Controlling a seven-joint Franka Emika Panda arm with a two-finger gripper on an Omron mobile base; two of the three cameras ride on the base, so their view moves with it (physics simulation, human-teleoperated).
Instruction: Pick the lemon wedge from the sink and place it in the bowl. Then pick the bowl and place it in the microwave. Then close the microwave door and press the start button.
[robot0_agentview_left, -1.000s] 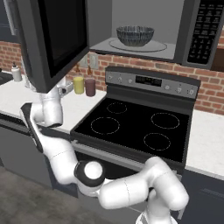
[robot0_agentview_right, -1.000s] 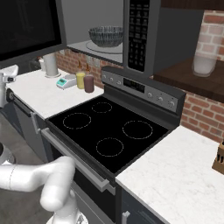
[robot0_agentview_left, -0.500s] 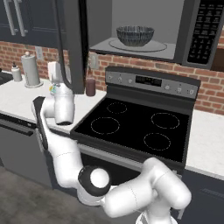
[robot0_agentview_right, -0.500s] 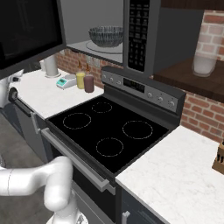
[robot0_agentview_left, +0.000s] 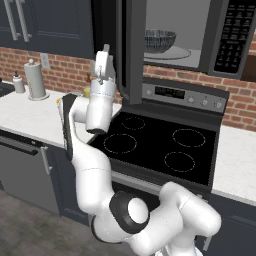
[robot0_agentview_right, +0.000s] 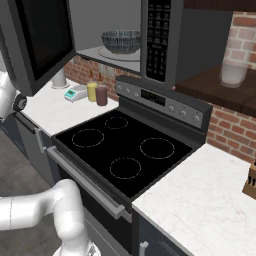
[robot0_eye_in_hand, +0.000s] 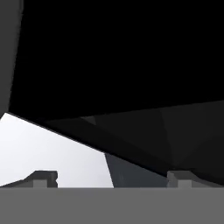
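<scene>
Left base view: dark grey built-in microwave (robot0_agentview_left: 200, 35) above the black glass stovetop (robot0_agentview_left: 160, 145); its dark grey door with black window (robot0_agentview_left: 131, 47) stands partly swung out. Blue-grey striped round bowl (robot0_agentview_left: 160, 41) sits on the glass turntable inside. White arm raised, tool (robot0_agentview_left: 102, 65) just beside the door's outer face. Hand view: two dark fingertips (robot0_eye_in_hand: 43, 178) set wide apart, nothing between them. White speckled counter (robot0_agentview_right: 210, 200) flanks the stove.

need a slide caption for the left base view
Open gripper raised beside the half-open microwave door, bowl already inside the microwave above the stove.
</scene>
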